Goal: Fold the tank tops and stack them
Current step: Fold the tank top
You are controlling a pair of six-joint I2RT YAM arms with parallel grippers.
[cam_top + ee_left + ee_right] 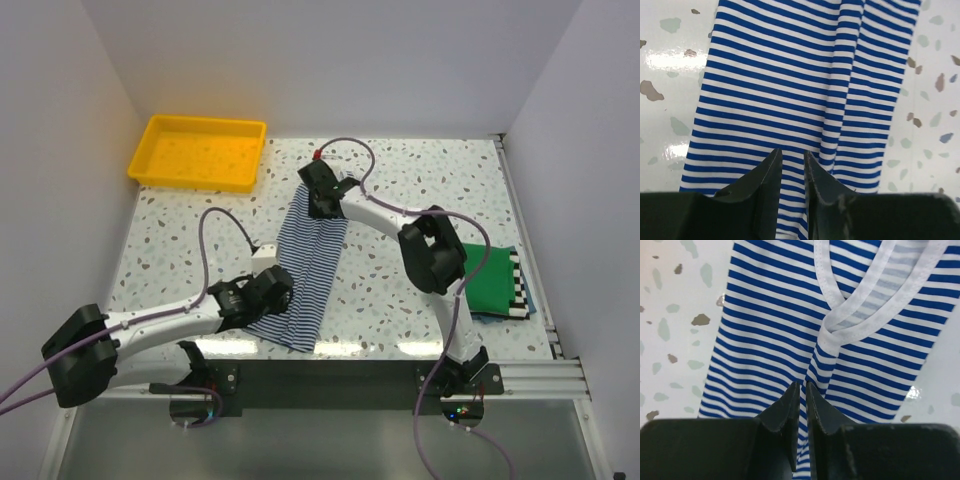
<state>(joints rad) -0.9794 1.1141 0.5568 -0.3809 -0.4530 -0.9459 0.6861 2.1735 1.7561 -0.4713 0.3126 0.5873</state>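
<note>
Both ends of the striped top [305, 270] need even lifting: the right gripper [801, 386] pinches it, while the left gripper [791, 153], jaws narrow, shows no sure hold.

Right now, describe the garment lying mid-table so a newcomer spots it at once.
Find the speckled white table; across its middle lies a long soft cloth tank top in thin blue-and-white stripes. Unlike the folded green top at the right edge, it lies stretched out.
</note>
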